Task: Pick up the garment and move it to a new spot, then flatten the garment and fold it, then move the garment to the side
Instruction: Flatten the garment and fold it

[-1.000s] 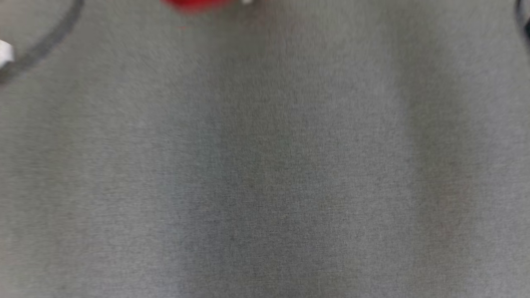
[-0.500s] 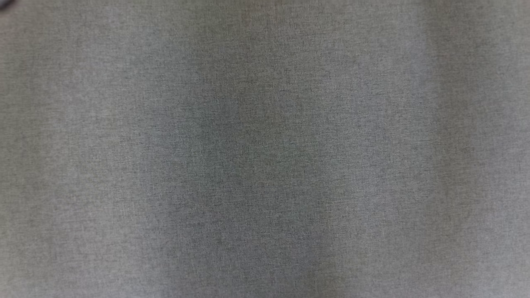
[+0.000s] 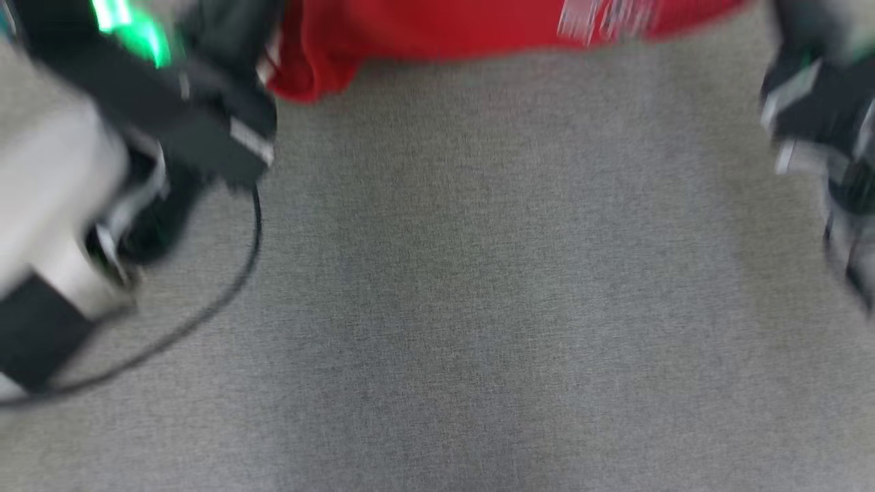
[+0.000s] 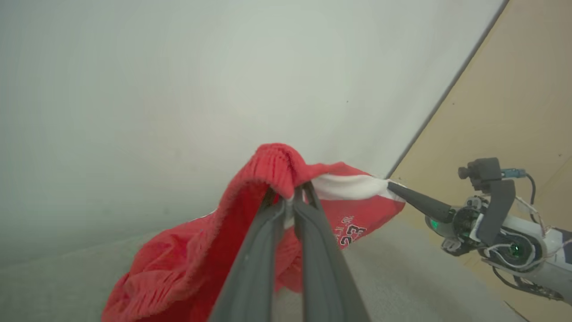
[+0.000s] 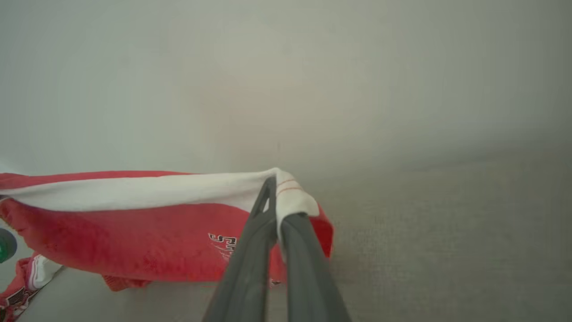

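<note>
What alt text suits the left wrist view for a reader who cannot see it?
The left gripper, dark fingers shut, pinches a ribbed fold of a red garment held up over a grey surface before a pale wall. At right, the right gripper grips the garment's white band, which stretches between the two.

The head camera is looking steeply down, close over the grey cloth surface (image 3: pixel 478 307), catching the red garment (image 3: pixel 437 27) along the view's top edge, blurred. Both wrist cameras are sitting close against the garment, facing a pale wall (image 5: pixel 286 67) beyond it; the left one is also viewing the right gripper (image 4: pixel 391 185) across the garment.
</note>
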Motion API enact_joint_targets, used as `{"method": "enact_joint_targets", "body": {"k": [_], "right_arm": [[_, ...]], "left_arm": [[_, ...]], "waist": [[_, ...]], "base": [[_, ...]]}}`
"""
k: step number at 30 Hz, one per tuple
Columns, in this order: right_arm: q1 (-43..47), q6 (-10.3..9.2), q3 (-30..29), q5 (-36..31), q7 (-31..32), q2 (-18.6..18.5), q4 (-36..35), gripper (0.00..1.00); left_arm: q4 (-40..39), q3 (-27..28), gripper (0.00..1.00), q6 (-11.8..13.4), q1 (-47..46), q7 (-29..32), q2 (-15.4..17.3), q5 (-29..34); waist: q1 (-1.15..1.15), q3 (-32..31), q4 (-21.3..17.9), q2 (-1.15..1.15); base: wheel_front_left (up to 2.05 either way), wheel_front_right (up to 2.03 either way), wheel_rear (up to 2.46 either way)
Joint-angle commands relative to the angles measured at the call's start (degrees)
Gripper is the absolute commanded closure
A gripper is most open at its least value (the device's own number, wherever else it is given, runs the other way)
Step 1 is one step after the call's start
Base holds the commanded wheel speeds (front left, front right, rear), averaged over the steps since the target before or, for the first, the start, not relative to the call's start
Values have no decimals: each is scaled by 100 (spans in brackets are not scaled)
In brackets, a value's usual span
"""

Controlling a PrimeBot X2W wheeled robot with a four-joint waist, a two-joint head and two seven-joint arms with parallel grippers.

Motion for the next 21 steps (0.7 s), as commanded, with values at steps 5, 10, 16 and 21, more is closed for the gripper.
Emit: {"method": "enact_joint_targets", "body": {"k": [5, 10, 16, 21], "right_arm": [[2044, 21, 173, 700, -401, -343, -744, 100], [3381, 21, 431, 972, -634, -565, -1143, 100], [4461, 21, 828, 860, -845, -777, -1210, 100], [4933, 21, 977, 1006, -892, -809, -1309, 100]], "left_arm": [[-395, 682, 100, 7, 2231, -26, -373, 565], [-447, 745, 100, 7, 3642, -26, -557, 1027], [-128, 689, 100, 7, 4858, -27, -789, 1752], [59, 843, 100, 7, 5516, -27, -887, 2067]], "waist": [[1, -634, 211, 0], [1, -994, 328, 0], [1, -1531, 411, 0], [1, -1863, 368, 0]], "base": [[0, 0, 0], [0, 0, 0], [0, 0, 0], [0, 0, 0]]}}
